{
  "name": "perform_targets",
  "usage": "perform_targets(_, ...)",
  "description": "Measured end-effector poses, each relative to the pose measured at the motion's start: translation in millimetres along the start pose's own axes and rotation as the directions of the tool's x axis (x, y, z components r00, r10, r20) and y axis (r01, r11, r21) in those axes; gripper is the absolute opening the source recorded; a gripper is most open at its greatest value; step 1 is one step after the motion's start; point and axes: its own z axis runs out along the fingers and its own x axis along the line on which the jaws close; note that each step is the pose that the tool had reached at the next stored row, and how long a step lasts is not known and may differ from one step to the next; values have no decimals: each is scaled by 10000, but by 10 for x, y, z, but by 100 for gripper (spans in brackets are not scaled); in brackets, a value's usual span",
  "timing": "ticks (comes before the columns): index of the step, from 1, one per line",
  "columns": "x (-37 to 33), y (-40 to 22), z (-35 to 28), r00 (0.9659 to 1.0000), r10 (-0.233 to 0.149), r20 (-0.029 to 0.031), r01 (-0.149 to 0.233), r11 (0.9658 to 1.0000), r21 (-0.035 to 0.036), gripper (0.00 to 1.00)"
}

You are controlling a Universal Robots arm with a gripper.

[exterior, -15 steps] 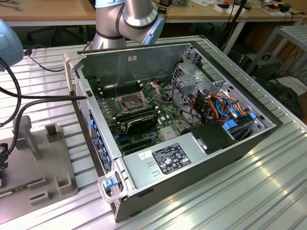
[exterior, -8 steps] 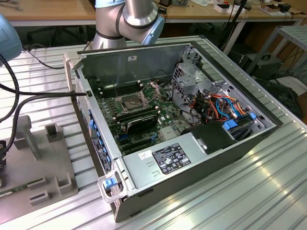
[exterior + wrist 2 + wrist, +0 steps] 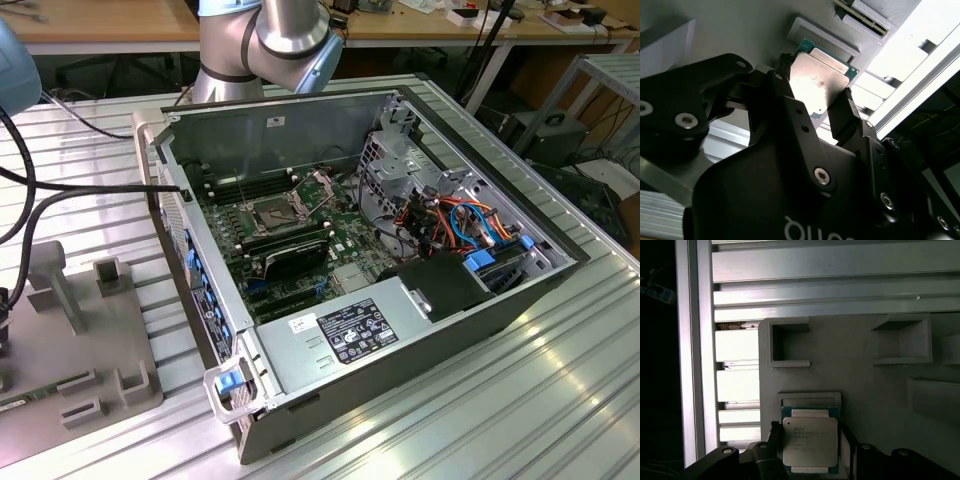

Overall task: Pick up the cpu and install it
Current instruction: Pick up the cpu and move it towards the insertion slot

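The cpu (image 3: 809, 440), a single chip, lies over a recess of the one grey tray (image 3: 100, 330), lower left in the exterior view. The gripper (image 3: 816, 81) has its two fingers (image 3: 844, 110) narrowed against the chip's opposite edges.

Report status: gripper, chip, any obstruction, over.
Gripper shut on the chip, one finger on each side edge. Chip at its seat on the grey tray, lift not confirmed. No obstruction seen around it.
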Motion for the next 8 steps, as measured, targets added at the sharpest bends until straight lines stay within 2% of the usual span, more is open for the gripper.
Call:
perform_targets(1,1,1,-40,10000,0,0,0,10000,5,55)
perform_targets(3,2,3,-74,10000,0,0,0,10000,7,55)
perform_targets(8,1,2,-65,10000,0,0,0,10000,7,55)
